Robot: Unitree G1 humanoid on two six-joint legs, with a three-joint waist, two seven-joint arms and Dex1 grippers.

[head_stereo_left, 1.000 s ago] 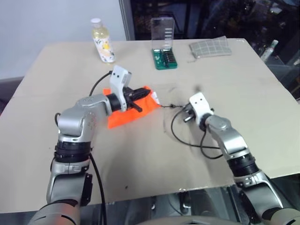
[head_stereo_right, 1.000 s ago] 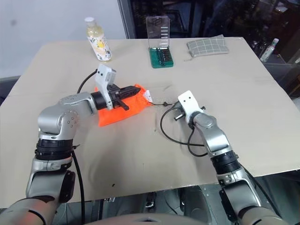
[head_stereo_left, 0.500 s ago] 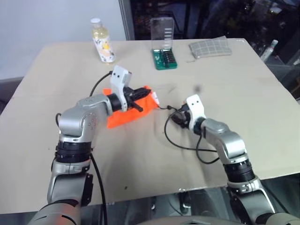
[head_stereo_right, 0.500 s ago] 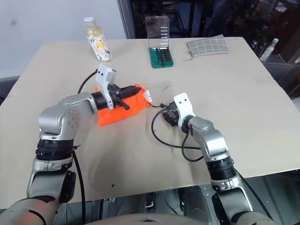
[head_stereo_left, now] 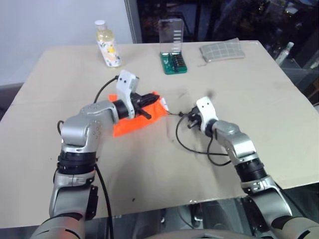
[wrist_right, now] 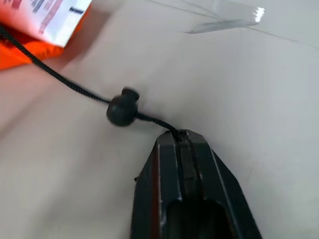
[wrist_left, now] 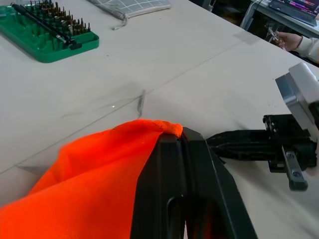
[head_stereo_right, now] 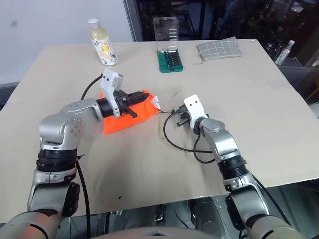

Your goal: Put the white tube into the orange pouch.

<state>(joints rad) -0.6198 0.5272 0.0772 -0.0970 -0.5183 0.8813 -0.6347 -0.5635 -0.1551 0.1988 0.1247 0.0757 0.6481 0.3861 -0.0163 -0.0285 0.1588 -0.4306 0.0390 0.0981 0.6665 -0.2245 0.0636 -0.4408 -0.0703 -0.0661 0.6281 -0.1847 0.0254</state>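
A: Pouch [head_stereo_left: 135, 119], orange, is seen left of the table's [head_stereo_left: 149, 169] middle, and its upper edge is pinched between the pressed-together fingers of the left gripper [wrist_left: 182, 142].

B: Is the white tube placed anywhere?

A: Only a white end with small red and dark print is made out at the pouch's right edge [wrist_right: 47, 17]; whether that is the tube or a sewn label cannot be told. The print is too small to be read.

B: And further right?

A: A thin black cord [wrist_right: 55, 77] is run from the pouch across the table, with a round black stopper bead [wrist_right: 122, 109] threaded on it. Just past the bead the cord is nipped by the right gripper [wrist_right: 179, 137], whose fingers are closed together on it.

B: What is set along the far edge?

A: From left to right: a yellowish bottle [head_stereo_left: 108, 45] with a white cap and a patterned label that cannot be read, a green bit set [head_stereo_left: 174, 60] with its clear lid stood upright, and a grey checked cloth pouch [head_stereo_left: 223, 51]. A person's hand [wrist_left: 289, 39] is partly cut off at the edge of the left wrist view.
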